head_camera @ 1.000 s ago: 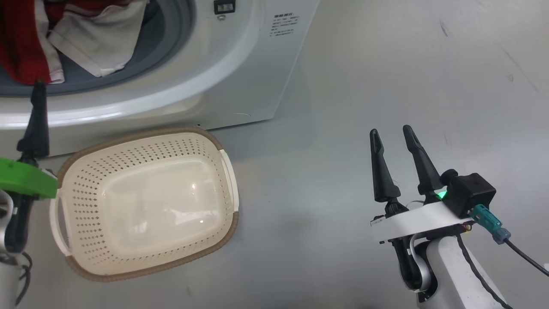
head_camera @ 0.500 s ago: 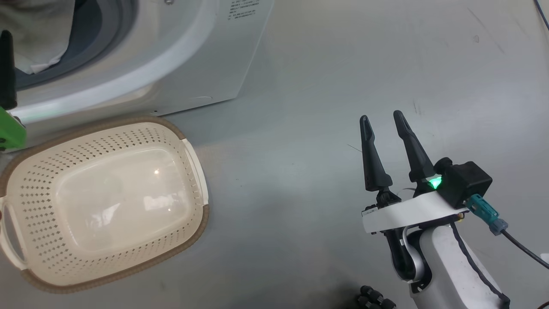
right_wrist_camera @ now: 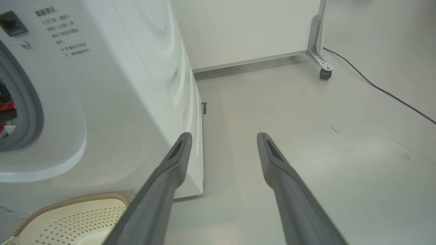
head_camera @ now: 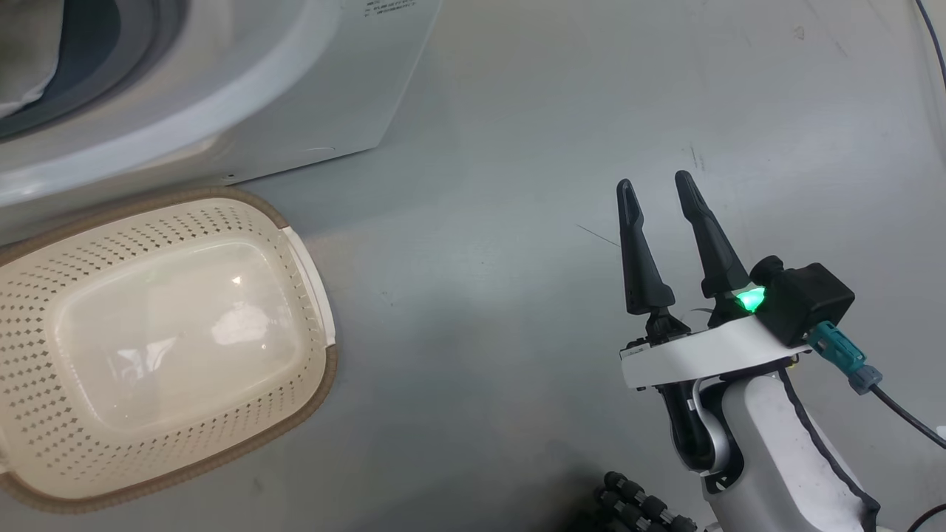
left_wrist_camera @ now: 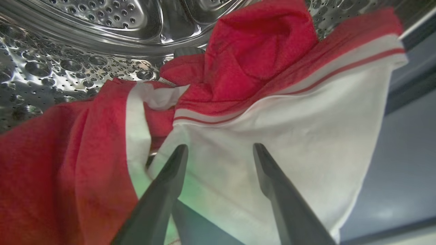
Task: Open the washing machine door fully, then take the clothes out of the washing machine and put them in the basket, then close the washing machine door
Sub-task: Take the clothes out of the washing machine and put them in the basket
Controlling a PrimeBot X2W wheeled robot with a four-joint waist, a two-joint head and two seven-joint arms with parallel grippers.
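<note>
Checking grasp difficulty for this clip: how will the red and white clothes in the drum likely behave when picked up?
Probably floppy: the clothes lie in soft folds inside the drum, so they should drape from a pinch. Likely light for their bulk; the fabric looks thin. Red and white layers overlap, so lifting one fold may drag another along.

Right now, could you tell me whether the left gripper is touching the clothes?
Cannot tell. In the left wrist view the left gripper, open, points at the clothes; its fingertips overlap the white panel, but no dent or gap shows.
</note>
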